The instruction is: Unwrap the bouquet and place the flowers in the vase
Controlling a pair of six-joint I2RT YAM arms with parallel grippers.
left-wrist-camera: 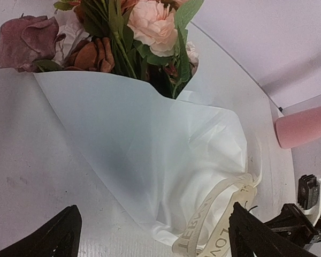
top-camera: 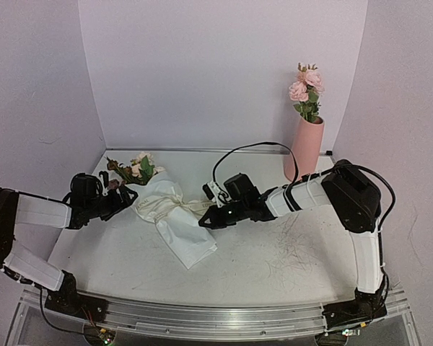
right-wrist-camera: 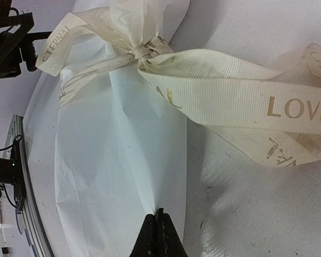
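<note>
Right gripper (right-wrist-camera: 159,218) was closed at the edge of the paper cone (right-wrist-camera: 112,160), ribbon (right-wrist-camera: 230,96) outside its jaws; a pull would likely leave the knot tied or tear paper. Left gripper (left-wrist-camera: 152,233) stood open over the bouquet (top-camera: 166,209), lying flat, well apart from the vase (top-camera: 304,148); unrestrained, it could drag.

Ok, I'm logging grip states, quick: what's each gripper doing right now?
Left gripper: open, holding nothing.
Right gripper: shut; whether it pinches anything cannot be told.
</note>
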